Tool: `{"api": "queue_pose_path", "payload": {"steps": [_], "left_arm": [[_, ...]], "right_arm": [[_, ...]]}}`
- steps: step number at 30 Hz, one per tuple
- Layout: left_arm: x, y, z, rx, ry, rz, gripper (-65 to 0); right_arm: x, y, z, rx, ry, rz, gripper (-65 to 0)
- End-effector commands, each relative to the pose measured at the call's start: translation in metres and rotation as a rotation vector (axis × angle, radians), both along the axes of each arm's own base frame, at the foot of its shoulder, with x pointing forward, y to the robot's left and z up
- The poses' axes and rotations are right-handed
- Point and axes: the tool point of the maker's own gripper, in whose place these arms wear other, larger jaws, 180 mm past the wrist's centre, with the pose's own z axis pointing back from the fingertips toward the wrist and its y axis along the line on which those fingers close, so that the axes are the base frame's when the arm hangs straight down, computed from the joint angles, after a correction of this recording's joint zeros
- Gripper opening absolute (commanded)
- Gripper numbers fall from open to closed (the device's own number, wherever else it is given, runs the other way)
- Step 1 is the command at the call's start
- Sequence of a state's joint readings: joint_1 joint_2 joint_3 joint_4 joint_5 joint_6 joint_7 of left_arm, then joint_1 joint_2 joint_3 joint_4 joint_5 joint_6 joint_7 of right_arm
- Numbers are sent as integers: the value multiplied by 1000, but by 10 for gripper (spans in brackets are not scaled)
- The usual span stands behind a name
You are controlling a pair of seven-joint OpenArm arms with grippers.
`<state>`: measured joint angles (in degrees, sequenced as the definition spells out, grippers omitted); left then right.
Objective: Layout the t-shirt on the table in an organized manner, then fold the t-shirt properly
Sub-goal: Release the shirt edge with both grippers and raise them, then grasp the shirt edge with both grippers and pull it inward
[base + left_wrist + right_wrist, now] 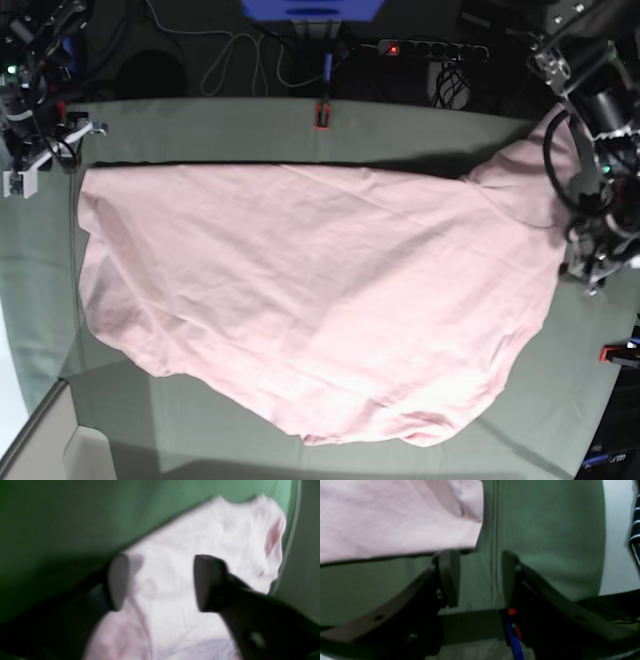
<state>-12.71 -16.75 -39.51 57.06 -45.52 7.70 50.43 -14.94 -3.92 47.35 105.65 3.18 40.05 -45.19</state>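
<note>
The pale pink t-shirt (310, 300) lies spread wide across the table (200, 125), creased, with a rounded lower edge and one end bunched up at the far right. My left gripper (162, 582) hangs open just above that bunched end, and its dark fingers (210, 582) have nothing between them; in the base view this gripper (592, 265) sits at the shirt's right edge. My right gripper (480, 577) is open over bare table cloth (545, 542), just off a corner of the t-shirt (395, 517). In the base view it (25, 170) is at the shirt's top left corner.
A red-and-black clamp (322, 115) grips the table's far edge and another (620, 352) its right edge. A cardboard box (40, 450) stands at the near left corner. Cables and a power strip (430, 47) lie beyond the far edge.
</note>
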Motion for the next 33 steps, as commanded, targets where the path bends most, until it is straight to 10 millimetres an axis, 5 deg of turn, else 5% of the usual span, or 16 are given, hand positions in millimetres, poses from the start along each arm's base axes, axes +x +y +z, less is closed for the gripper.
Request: {"api": "queue_pose_path", "payload": {"steps": [1,5,9,13,17,19,22,26,30,33], "left_arm": [[10,6,13,29,-34,-6,-185],[12,-16,15,-17,-57,-38,-148],[-16,-15,35,-74,-127,-29,-148],[-41,-38,64,-119,-215,-81,-172],[-71,-92,69,-166,-217,-187,-211],[-80,-118,57,-200,-188,-221,-273],[-88,-146,33,-242,-129,-240,-450],[-103,-141,-18,-176,1,-161,-650],[-99,-123,-42,-89,61,-120,-648],[-86,-96,-40,-14,52,-97,-650]], "right_arm": [[9,-6,12,-25,-44,7,-376],[40,-30,34,-107,-89,24,-375],[93,-47,42,-155,-94,70,-375],[139,-49,12,-159,33,172,-375],[163,-49,-30,-76,124,201,-380],[168,-41,-45,-23,112,213,-381],[167,-28,-59,18,91,228,-401],[149,-6,-80,57,116,245,-463],[135,15,-97,98,145,256,-518],[123,35,-111,137,168,264,-577]]}}
